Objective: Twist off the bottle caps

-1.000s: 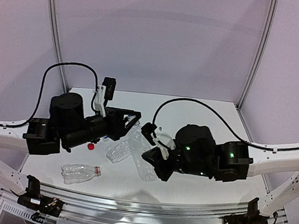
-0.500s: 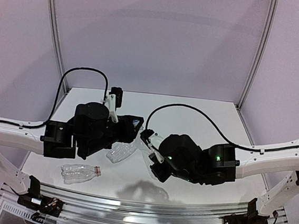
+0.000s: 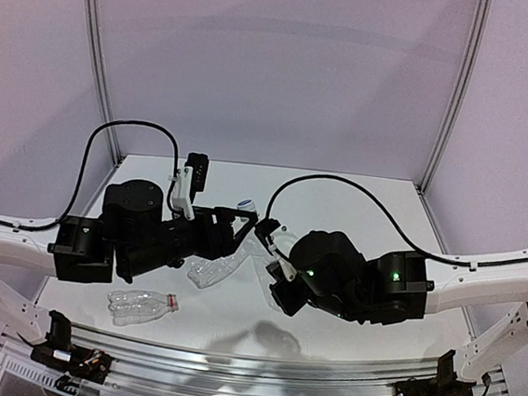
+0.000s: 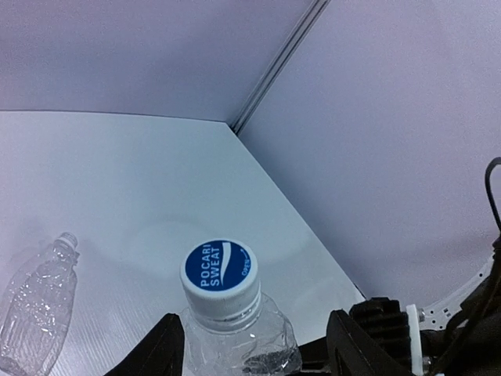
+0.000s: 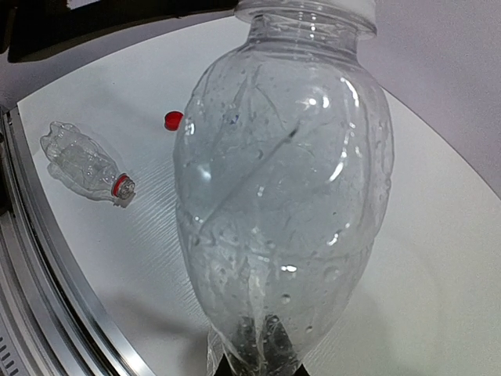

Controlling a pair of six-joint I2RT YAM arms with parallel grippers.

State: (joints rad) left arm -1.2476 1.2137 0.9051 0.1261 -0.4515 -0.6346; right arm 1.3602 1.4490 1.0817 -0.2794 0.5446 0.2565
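Arms are reaching inward: right gripper (image 5: 252,356) is clamping one bottle (image 5: 282,180) by its middle, left gripper (image 4: 254,333), jaws apart, is straddling its cap (image 4: 220,274); two bottles (image 3: 141,305), one red cap (image 5: 173,120) are lying loose.

The bottle (image 5: 282,196) is see-through clear, its cap (image 4: 220,270) white with a blue top and white lettering. Loose cap (image 5: 173,120) is bright red, table (image 3: 400,197) plain white.
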